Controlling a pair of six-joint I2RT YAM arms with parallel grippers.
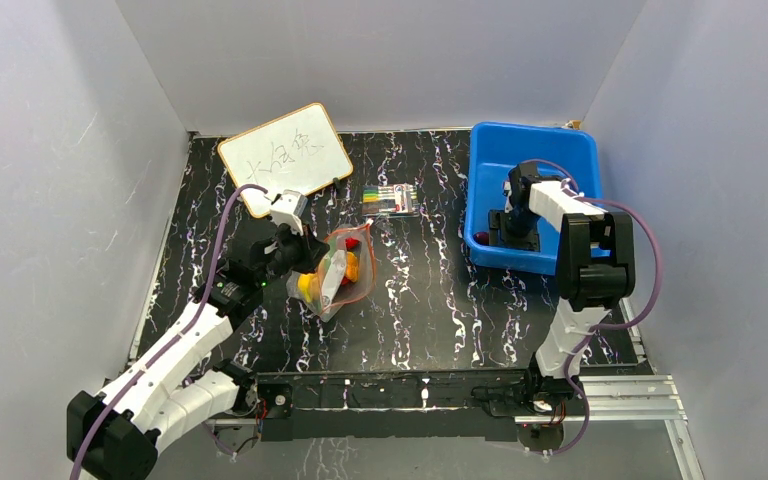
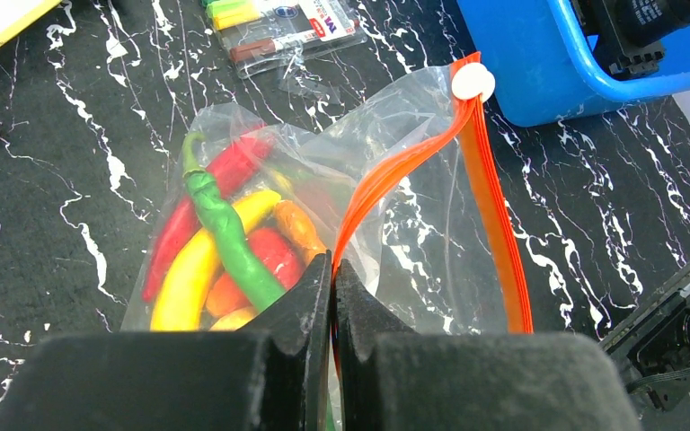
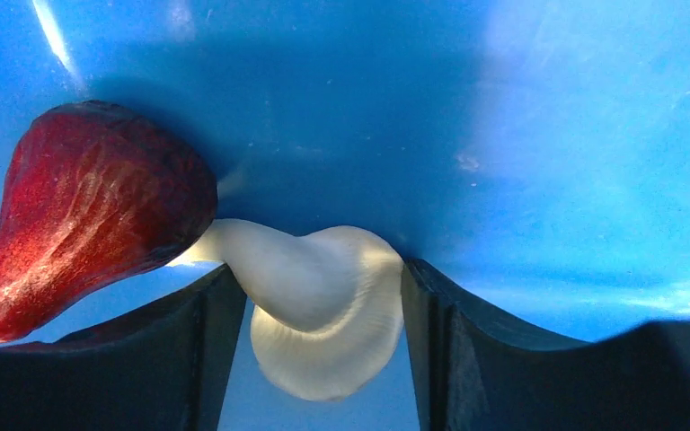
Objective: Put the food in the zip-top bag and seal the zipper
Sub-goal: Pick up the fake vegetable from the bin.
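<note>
Currently, the main risk sits in the blue tub [image 1: 480, 200]. The right gripper [image 3: 314, 278] brackets the small white piece [image 3: 323, 323], whose smooth, rounded shape may squirt out as the jaws close, or nudge the red strawberry [image 3: 90, 215] just beside it. Whether it is clamped cannot be told. The right arm reaches forward, wrist pitched down into the tub. The left gripper [image 2: 332, 265] is closed on the zip-top bag [image 2: 413, 171] at its zipper [image 2: 499, 215], mouth open, on the counter [image 1: 430, 300]. A slip there would collapse the opening. The yellow pepper [image 2: 184, 278] and green pepper [image 2: 229, 238] lie inside.
</note>
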